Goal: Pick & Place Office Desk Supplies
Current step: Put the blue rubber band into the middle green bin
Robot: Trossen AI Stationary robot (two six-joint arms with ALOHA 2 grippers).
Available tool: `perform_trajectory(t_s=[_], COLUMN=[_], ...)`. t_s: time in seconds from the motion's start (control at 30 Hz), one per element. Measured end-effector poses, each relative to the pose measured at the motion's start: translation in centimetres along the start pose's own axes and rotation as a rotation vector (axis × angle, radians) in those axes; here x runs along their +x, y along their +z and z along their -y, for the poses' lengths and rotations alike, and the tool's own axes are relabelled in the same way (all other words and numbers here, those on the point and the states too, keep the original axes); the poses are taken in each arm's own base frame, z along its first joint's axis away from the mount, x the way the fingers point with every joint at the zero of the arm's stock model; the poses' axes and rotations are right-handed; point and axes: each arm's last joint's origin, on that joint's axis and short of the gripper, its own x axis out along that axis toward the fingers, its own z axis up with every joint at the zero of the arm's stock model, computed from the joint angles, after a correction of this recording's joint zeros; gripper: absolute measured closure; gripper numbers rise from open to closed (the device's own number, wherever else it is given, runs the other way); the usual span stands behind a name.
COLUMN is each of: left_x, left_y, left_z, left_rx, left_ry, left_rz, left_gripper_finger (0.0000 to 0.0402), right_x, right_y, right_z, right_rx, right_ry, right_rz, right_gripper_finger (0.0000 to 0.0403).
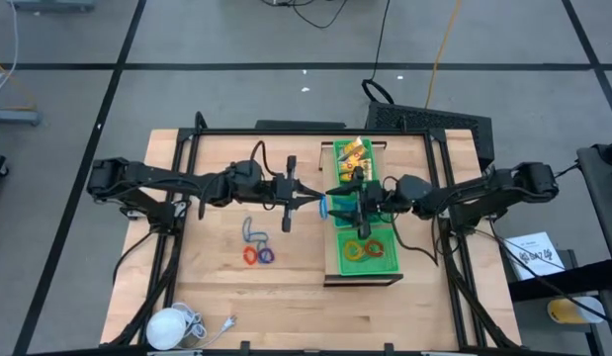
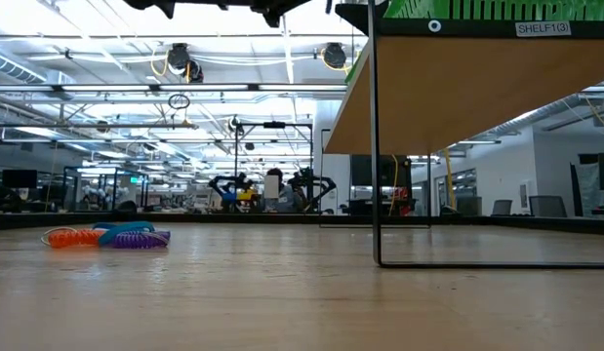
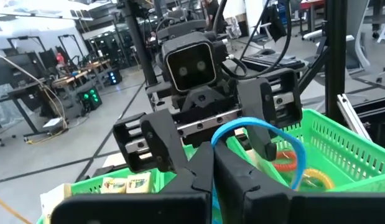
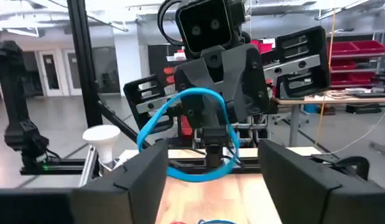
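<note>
Left gripper (image 3: 212, 163) jaws pinching blue ring (image 3: 257, 134); right gripper (image 4: 212, 186) jaws spread. Could snag or drop beside tray (image 1: 381, 259).

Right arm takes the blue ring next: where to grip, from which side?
Grip the blue ring's free arc, head-on from the tray side: the loop juts past the shut left gripper toward the open right gripper, which can straddle the thin band.

Light: bright, even — ceiling lamps (image 2: 181, 58) overhead.
Shadows: soft, faint on the bench (image 1: 286, 267).
Blur: near fingers (image 3: 204, 180) soft — backgrounds hazy.
</note>
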Motion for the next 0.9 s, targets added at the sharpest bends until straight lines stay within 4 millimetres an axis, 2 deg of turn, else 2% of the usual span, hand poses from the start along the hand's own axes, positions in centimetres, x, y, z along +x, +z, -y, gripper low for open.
perform_trajectory(t_s=[0.17,0.33,0.57,0.9], left_x=[0.0,0.0,0.0,-0.1], left_y=[0.0,-0.1,-0.3,-0.4], left_z=[0.0,-0.2,-0.2,-0.2], left_rx=[0.008,0.005,-0.002,0.05], left_ry=[0.001,0.007,0.003,0.015], left_rz=[0.003,-0.002,-0.025,-0.042], left_gripper_finger=[0.0397,0.0392,0.0393,0.0393], right_x=[0.8,2.5,3.9,3.7], right_y=[0.1,0.0,-0.5,-0.7], right_z=[-0.1,-0.3,-0.2,-0.2], right_rx=[0.022,0.066,0.056,0.109], right_ry=[0.059,0.153,0.153,0.142], right_rz=[-0.011,-0.026,-0.04,-0.106], right_gripper_finger=[0.0128,0.0115,0.0124,0.0144])
